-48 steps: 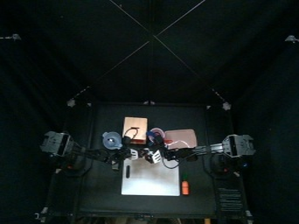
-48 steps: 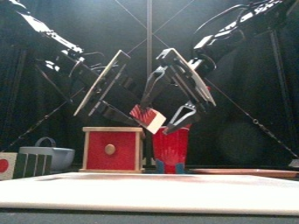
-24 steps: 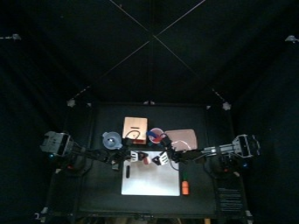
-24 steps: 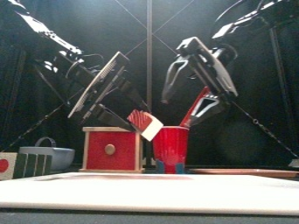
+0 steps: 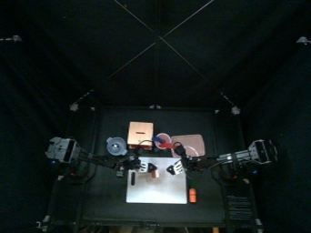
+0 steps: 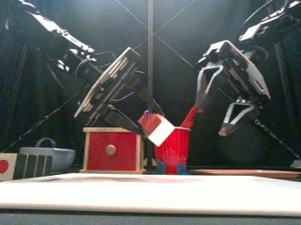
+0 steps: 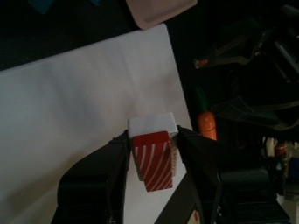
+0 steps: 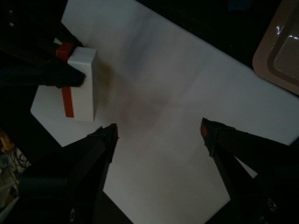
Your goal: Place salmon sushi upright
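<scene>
Up above the white sheet (image 5: pixel 162 184) on the tabletop (image 5: pixel 115 211), the left hand (image 7: pixel 153 166) grips the salmon sushi (image 7: pixel 155 154) between its two fingers, jaws set fairly wide around it. The left wrist view shows it best: a red, white-striped slab with a white block at the far end, pinched on both long sides, with the sheet spread behind it. From the front, the salmon sushi (image 6: pixel 154 127) hangs tilted in mid-air, well clear of the sheet, white part lowest, in front of a red cup (image 6: pixel 173 151) and just above the upper right corner of a red box (image 6: pixel 113 149).

The right hand (image 8: pixel 162 136) is spread fully and carries nothing; its own view looks down past both jaws at the sheet and catches the sushi (image 8: pixel 75 82) off to one side, plus the rim of a pinkish tray (image 8: pixel 282 45). From the front, the right hand (image 6: pixel 231 112) hangs to the right of the sushi, apart from it.

The top view and the left wrist view show a bright orange oblong piece (image 5: pixel 192 195) lying at the sheet's right edge.
</scene>
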You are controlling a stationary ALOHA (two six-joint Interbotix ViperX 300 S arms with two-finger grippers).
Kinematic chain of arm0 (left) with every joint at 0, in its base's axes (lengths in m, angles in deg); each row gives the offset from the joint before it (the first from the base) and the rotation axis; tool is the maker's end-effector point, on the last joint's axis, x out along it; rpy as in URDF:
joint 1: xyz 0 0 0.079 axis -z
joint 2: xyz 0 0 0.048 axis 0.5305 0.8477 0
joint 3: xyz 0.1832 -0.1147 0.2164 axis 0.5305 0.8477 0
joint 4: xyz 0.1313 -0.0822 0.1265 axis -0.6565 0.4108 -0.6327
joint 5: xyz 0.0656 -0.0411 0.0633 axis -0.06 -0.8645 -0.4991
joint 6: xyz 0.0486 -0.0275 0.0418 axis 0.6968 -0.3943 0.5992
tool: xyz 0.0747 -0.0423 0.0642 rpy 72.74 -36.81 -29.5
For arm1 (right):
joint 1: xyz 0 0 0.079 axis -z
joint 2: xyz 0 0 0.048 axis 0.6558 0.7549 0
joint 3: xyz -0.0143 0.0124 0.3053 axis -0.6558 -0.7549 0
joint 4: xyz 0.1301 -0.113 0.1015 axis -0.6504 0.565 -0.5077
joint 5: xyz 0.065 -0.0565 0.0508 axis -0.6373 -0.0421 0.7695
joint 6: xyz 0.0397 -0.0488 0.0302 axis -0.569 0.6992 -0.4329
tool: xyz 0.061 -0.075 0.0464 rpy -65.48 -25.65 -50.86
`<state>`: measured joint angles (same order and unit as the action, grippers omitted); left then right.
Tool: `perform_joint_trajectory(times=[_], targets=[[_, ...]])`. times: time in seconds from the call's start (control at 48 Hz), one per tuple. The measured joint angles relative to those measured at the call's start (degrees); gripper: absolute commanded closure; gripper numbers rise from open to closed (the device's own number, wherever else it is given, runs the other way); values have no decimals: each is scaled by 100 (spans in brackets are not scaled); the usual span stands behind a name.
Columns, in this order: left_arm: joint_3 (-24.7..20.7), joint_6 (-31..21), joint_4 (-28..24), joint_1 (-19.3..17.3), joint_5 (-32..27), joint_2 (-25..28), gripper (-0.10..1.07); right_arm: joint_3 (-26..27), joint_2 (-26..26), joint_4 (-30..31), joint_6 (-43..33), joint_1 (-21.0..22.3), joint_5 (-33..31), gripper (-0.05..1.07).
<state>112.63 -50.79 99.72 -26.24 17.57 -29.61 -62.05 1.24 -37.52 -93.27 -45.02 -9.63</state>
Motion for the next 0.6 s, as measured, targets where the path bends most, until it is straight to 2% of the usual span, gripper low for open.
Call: perform_joint_trajectory(times=[0.312, 0.604], targets=[[-185, -9, -246, -272, -861, 123, 38, -26, 0, 53, 9, 9, 0, -1], [-334, -26, -264, -404, -1327, 422, 37, -70, 0, 88, 9, 18, 0, -1]])
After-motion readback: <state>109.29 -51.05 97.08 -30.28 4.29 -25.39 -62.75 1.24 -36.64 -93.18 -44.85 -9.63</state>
